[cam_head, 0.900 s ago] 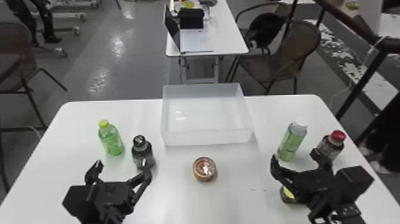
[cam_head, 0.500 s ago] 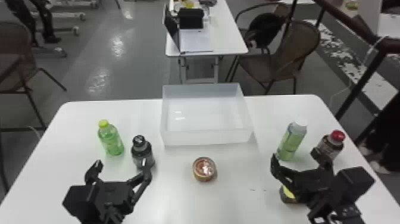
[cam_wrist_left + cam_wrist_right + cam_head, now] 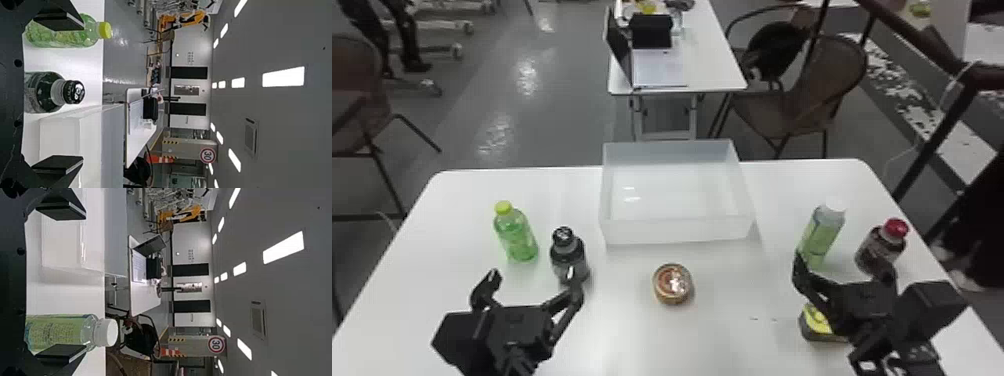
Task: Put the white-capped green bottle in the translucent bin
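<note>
While the translucent bin sits at the far middle of the white table, open at the top, the white-capped green bottle stands on the table to the right of it, apart from it. You can look right down into the bin and see its pale floor, with two little shiny spots of light on it. The white-capped green bottle has a light green label and a clear neck. The right gripper is on the near side of it, fingers spread wide with nothing held in them. In the right wrist view, one finger covers a bit of the bottle.

The left gripper is over the near left part of the table. Its fingers are wide apart too, and they hold nothing.

Out past it stand a see-through green bottle with a yellow-green cap and, beside that, a dark bottle with a black cap. A small round tin sits on the near side of the bin. Over on the right is a dark bottle with a red cap. A low yellow and black thing is partly hidden by the right gripper; I can't tell what it holds.
</note>
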`<state>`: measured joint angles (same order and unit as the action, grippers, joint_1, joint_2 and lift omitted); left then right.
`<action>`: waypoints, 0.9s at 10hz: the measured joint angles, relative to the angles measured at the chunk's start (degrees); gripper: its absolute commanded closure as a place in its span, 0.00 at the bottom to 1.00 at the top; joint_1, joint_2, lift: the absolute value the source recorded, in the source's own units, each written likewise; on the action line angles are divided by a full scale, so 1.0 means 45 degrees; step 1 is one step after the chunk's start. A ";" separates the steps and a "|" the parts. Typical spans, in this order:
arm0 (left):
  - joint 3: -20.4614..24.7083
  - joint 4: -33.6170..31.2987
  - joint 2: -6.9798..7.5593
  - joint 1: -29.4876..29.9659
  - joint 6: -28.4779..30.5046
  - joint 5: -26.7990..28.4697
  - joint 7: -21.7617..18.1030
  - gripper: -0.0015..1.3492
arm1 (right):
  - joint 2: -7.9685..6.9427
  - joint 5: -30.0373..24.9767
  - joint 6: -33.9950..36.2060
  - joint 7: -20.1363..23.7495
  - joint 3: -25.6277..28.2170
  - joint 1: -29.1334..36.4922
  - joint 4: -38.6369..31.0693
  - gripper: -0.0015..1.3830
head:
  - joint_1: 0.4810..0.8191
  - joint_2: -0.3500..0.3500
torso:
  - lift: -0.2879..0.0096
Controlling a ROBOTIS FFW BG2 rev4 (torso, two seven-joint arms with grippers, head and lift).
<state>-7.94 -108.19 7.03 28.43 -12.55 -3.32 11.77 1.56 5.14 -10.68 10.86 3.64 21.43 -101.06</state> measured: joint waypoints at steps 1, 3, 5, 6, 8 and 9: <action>-0.0017 0.0000 0.0032 -0.0021 0.0009 -0.0026 0.0000 0.08 | 0.0019 0.0089 -0.0084 0.0008 0.0266 -0.0181 0.0227 0.08 | 0.63 0.44 | 0.81; -0.0029 0.0002 0.0046 -0.0003 -0.0110 -0.0061 0.0000 0.08 | 0.0108 0.0443 -0.0338 0.0097 0.0620 -0.0694 0.1373 0.08 | 0.63 0.40 | 0.81; -0.0026 0.0035 0.0024 -0.0022 -0.0188 -0.0132 -0.0011 0.08 | 0.0265 0.0583 -0.0398 0.0744 0.0625 -0.1444 0.2670 0.08 | 0.63 0.41 | 0.81; -0.0024 0.0037 -0.0020 -0.0027 -0.0157 -0.0141 -0.0059 0.08 | 0.0281 0.0572 -0.0466 0.1170 0.0620 -0.1892 0.3412 0.08 | 0.63 0.42 | 0.81; 0.0025 0.0037 -0.0128 -0.0019 -0.0119 -0.0157 -0.0153 0.08 | 0.0411 0.0398 -0.0517 0.1378 0.0620 -0.2582 0.4570 0.08 | 0.63 0.42 | 0.81; 0.0075 0.0037 -0.0200 0.0011 -0.0119 -0.0158 -0.0228 0.08 | 0.0541 0.0269 -0.0517 0.1422 0.0619 -0.2923 0.5065 0.08 | 0.63 0.42 | 0.81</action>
<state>-7.61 -108.03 6.14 28.48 -13.09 -4.03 10.75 3.99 6.35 -13.01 17.26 6.42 8.28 -78.27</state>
